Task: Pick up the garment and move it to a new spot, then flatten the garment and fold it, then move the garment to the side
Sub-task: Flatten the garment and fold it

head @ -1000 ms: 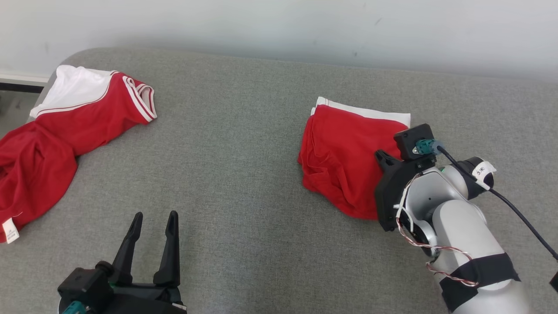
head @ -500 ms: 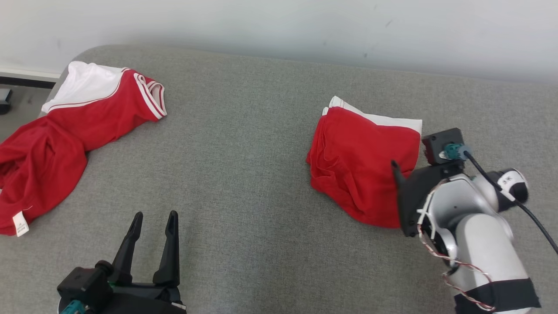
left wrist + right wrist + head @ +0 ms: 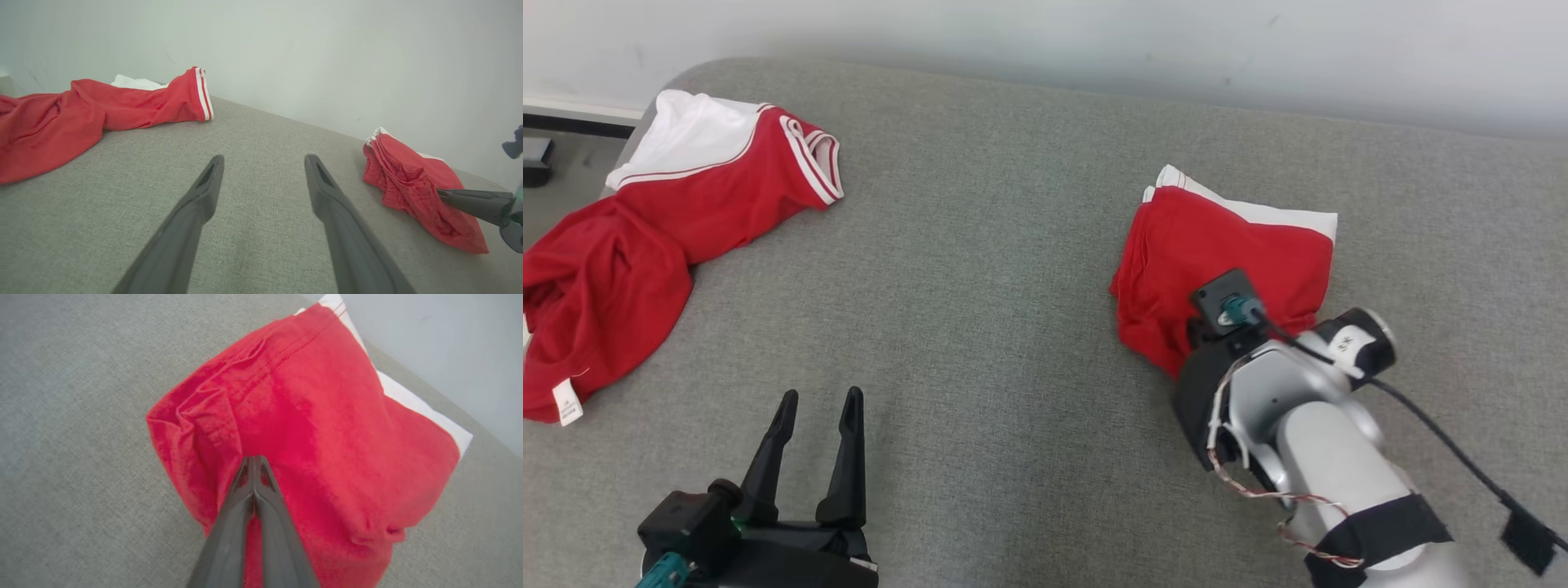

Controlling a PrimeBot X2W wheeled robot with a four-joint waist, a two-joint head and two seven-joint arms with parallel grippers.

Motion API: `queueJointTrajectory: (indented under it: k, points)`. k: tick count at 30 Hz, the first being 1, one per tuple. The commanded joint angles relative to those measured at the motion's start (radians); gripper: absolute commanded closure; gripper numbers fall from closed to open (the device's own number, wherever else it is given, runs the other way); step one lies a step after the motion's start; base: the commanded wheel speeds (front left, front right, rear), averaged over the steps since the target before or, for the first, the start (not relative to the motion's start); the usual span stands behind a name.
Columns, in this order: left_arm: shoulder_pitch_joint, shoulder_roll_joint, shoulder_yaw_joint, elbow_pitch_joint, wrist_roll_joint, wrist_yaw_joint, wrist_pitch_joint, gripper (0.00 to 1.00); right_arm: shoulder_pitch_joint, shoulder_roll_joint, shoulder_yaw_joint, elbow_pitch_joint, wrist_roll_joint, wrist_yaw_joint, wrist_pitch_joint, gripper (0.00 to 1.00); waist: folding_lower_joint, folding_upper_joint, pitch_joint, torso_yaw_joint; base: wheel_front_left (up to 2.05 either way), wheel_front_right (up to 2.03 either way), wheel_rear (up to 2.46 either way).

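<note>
Head view: right forearm (image 3: 1307,408) hides jaws and part of folded garment (image 3: 1225,237).

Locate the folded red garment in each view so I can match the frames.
Head view: folded red garment, right of centre, near the wall.
Left wrist view: the garment, far right, low on the grey surface.
Right wrist view: the garment, centre, beneath the shut right end effector.
Shared landmark: its white edge strip on the wall side.

Folded garment (image 3: 1225,237) partly behind right arm (image 3: 1307,408)
</note>
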Motion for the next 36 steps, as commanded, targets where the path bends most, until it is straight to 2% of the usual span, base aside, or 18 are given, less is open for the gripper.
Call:
queueJointTrajectory:
  k: [1,9,14,15,17,18,19,21,25,27,30,33,36]
  points:
    - [-0.001,-0.005,0.007,0.004,-0.006,-0.004,-0.006,0.00,-0.011,0.007,0.030,0.016,0.019,-0.002,-0.011,1.00,0.0000,0.0000,-0.001,0.004,0.00,0.00,0.00]
    - [0.016,-0.009,0.021,0.007,-0.003,-0.007,-0.008,0.00,-0.029,0.033,0.193,0.041,0.122,-0.002,-0.052,1.00,0.0000,0.0000,-0.012,-0.006,0.00,0.00,0.00]
    - [0.025,-0.008,0.024,0.004,0.002,-0.006,-0.006,0.00,-0.023,0.046,0.212,0.016,0.193,-0.002,-0.070,1.00,0.0000,0.0000,-0.026,-0.020,0.00,0.00,0.00]
    - [0.029,-0.007,0.027,0.004,0.002,-0.005,-0.006,0.00,-0.019,0.048,0.198,0.004,0.210,-0.002,-0.070,0.91,0.0000,0.0000,-0.033,-0.025,0.00,0.00,0.00]
    - [0.032,-0.003,0.033,-0.002,0.006,-0.003,-0.007,0.00,-0.003,0.052,0.155,-0.024,0.236,-0.002,-0.055,0.00,0.0000,0.0000,-0.045,-0.037,0.00,0.00,0.00]
    - [0.046,0.003,0.038,-0.008,0.012,-0.002,-0.007,0.00,0.017,0.054,0.094,-0.059,0.248,-0.002,-0.033,0.00,0.0000,0.0000,-0.061,-0.049,0.00,0.00,0.00]
    - [0.046,0.003,0.038,-0.008,0.012,-0.002,-0.007,0.00,0.017,0.054,0.094,-0.059,0.248,-0.002,-0.033,0.00,0.0000,0.0000,-0.061,-0.049,0.00,0.00,0.00]
    - [0.056,0.008,0.045,-0.015,0.021,0.001,-0.007,0.00,0.044,0.055,0.019,-0.107,0.240,-0.002,-0.027,0.00,0.0000,0.0000,-0.079,-0.061,0.00,0.00,0.00]
    - [0.069,0.004,0.066,-0.024,0.040,0.009,-0.008,0.00,0.145,0.060,-0.153,-0.224,0.230,-0.002,-0.066,0.00,0.0000,0.0000,-0.118,-0.083,0.00,0.00,0.00]
    - [0.078,-0.003,0.080,-0.026,0.049,0.010,-0.008,0.00,0.197,0.064,-0.236,-0.288,0.232,-0.002,-0.114,0.00,0.0000,0.0000,-0.138,-0.094,0.00,0.00,0.00]
    - [0.099,-0.017,0.104,-0.029,0.066,0.008,-0.008,0.00,0.284,0.066,-0.291,-0.359,0.215,-0.002,-0.201,0.00,0.0000,0.0000,-0.164,-0.117,0.00,0.00,0.00]
    - [0.118,-0.038,0.133,-0.026,0.093,0.001,-0.008,0.00,0.360,0.064,-0.366,-0.388,0.228,-0.002,-0.309,0.00,0.0000,0.0000,-0.189,-0.141,0.00,0.00,0.00]
    - [0.147,-0.053,0.168,-0.014,0.114,-0.016,-0.008,0.00,0.419,0.067,-0.398,-0.374,0.258,-0.002,-0.419,0.00,0.0000,0.0000,-0.216,-0.166,0.00,0.00,0.00]
